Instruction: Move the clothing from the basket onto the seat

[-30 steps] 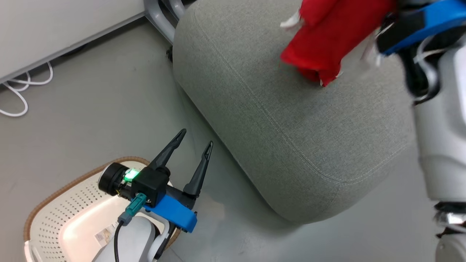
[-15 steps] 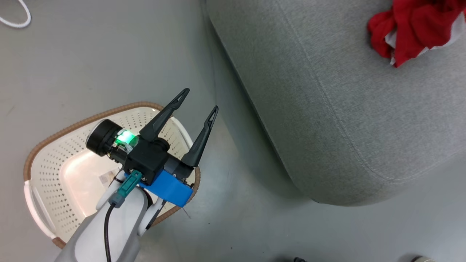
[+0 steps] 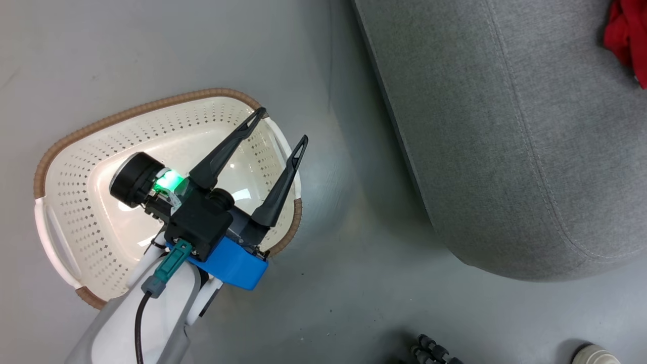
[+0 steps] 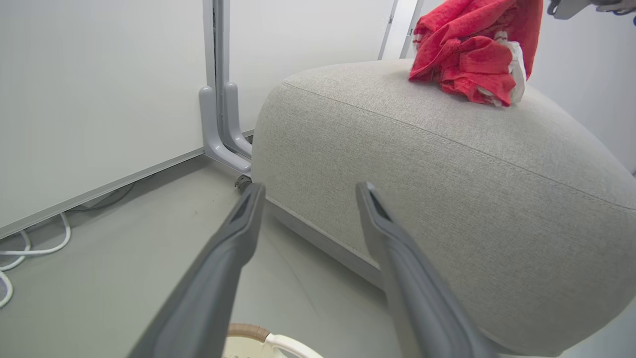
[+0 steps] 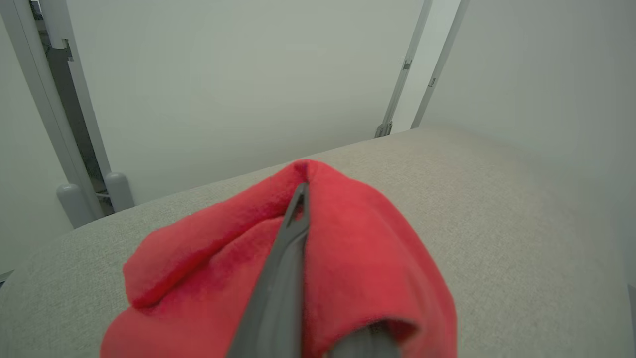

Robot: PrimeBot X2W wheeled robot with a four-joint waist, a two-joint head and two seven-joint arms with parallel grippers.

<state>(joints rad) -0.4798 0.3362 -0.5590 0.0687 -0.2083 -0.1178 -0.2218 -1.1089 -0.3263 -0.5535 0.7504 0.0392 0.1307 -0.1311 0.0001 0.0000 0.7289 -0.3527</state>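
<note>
Left tool (image 3: 282, 124) spread apart over basket (image 3: 76, 167), seat (image 4: 447, 199) ahead of its tips, right tool (image 5: 299, 199) clamped on red clothing (image 5: 377, 258), fabric bunched around it

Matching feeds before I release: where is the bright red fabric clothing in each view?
Head view: bright red fabric clothing at the top right edge, on the grey woven-fabric seat.
Left wrist view: clothing at upper right, crumpled atop the seat.
Right wrist view: clothing at lower centre, bunched around the shut right gripper.
Shared landmark: the seat.
</note>
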